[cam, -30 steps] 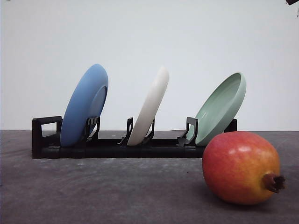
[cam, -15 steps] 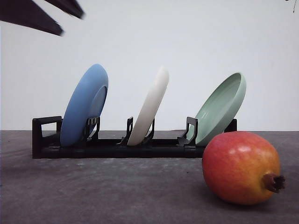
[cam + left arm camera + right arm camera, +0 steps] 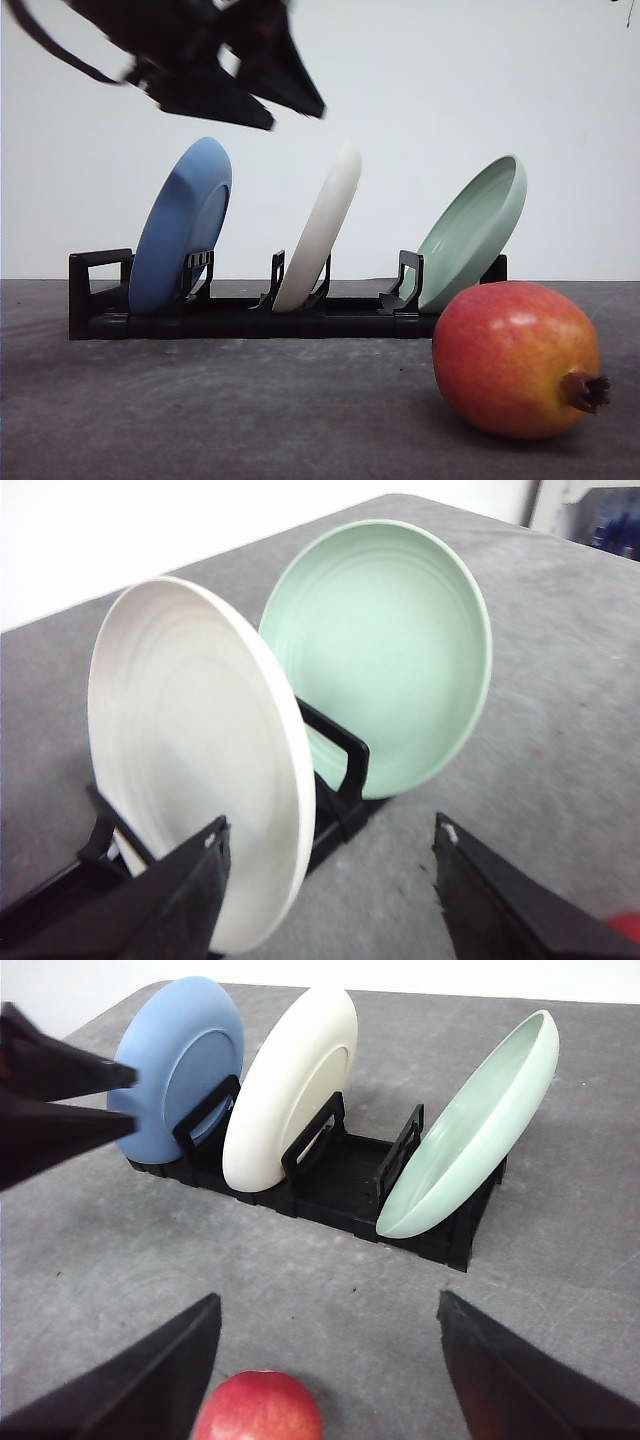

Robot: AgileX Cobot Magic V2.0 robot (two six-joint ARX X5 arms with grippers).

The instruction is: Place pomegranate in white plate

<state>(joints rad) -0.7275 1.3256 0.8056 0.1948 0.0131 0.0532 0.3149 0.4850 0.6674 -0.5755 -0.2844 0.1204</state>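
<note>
The pomegranate lies on the bench, nearest the camera and untouched, directly below and just ahead of the right tool, whose fingers stand spread with nothing between them. Beyond it, the black rack carries three plates on edge: blue plate, white plate and green plate.

The left tool hangs above the rack, fingers spread and empty, with the white plate just ahead of its one finger and the green plate farther off.

Judged step in hand: extract the white plate from its slot so it can lie flat.

1. Centre the plate's upper rim between the left fingers before closing; at present the rim sits toward one finger.
2. Grip the rim only, clear of the rack's upright posts.
3. Lift along the plate's lean, not straight up, to avoid dragging the rack or striking the neighbouring plates.
4. Set the plate flat on bare bench, near the fruit.
</note>
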